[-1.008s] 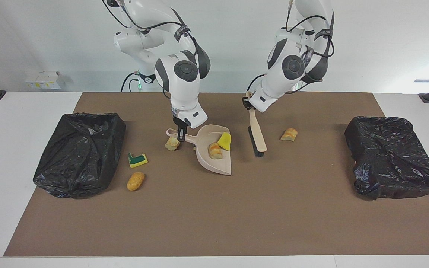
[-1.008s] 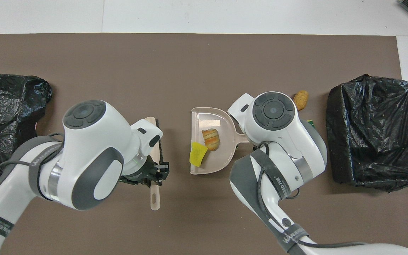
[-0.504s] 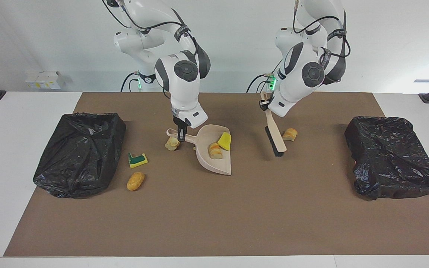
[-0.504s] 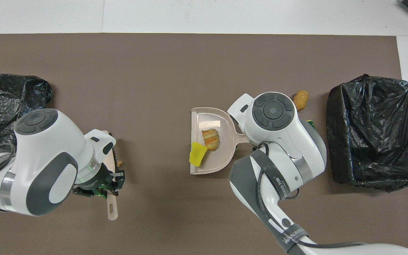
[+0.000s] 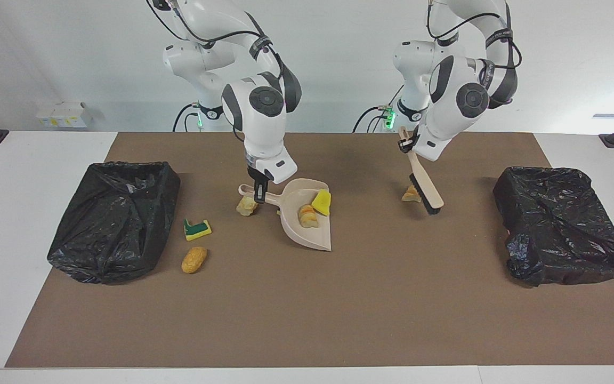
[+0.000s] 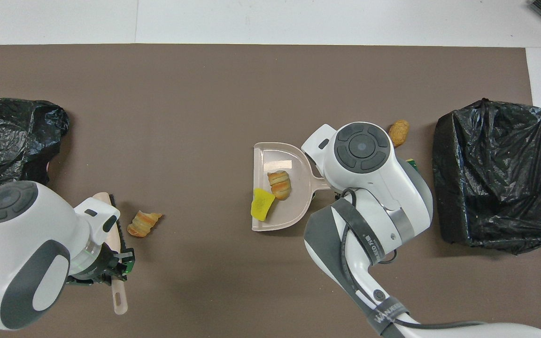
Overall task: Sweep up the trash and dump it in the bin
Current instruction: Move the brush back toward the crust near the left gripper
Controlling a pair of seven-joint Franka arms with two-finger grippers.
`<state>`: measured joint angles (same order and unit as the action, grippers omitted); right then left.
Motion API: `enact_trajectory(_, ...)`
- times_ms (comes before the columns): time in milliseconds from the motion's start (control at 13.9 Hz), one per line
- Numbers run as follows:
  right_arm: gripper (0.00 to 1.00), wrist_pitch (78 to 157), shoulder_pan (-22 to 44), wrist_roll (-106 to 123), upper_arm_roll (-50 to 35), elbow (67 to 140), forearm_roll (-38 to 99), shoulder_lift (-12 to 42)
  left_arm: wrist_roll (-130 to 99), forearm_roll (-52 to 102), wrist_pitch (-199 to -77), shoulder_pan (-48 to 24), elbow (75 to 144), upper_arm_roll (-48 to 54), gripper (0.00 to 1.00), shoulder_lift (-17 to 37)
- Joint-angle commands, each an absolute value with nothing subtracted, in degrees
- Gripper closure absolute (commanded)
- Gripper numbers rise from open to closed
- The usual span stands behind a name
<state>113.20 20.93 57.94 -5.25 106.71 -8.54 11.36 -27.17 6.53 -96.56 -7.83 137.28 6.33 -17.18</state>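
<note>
My right gripper [image 5: 258, 194] is shut on the handle of the beige dustpan [image 5: 309, 237], which rests on the mat. A bread piece [image 5: 307, 216] and a yellow sponge scrap [image 5: 322, 202] lie in the pan [image 6: 280, 159]. A tan chunk [image 5: 247, 206] sits by the handle. My left gripper [image 5: 408, 145] is shut on the beige brush [image 5: 425, 192], whose bristles slant down beside another bread piece [image 5: 409, 194], on the side toward the left arm's end. In the overhead view that piece [image 6: 143, 223] lies just beside the brush [image 6: 112, 227].
A green-and-yellow sponge [image 5: 197, 229] and an orange-brown nugget [image 5: 194, 259] lie between the dustpan and the black-bagged bin [image 5: 115, 218] at the right arm's end. A second black-bagged bin [image 5: 563, 224] stands at the left arm's end.
My left arm has carried the brush toward its own end of the table, past the bread piece, which now shows in the overhead view. The right arm and dustpan have not moved.
</note>
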Motion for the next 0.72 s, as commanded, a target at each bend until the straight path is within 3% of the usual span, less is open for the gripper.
enact_trajectory(0,1.00,113.8,21.2,56.7,-5.6,107.8,-8.8,10.9,-27.6,5.6,-101.0,-8.1,143.5,6.5,1.00,-21.0)
enact_trajectory(648,1.00,114.0,20.7,56.5,-5.6,108.5,-8.7,10.6,-27.9,5.7,-110.3,-10.4,147.0,6.7,1.00,-17.9)
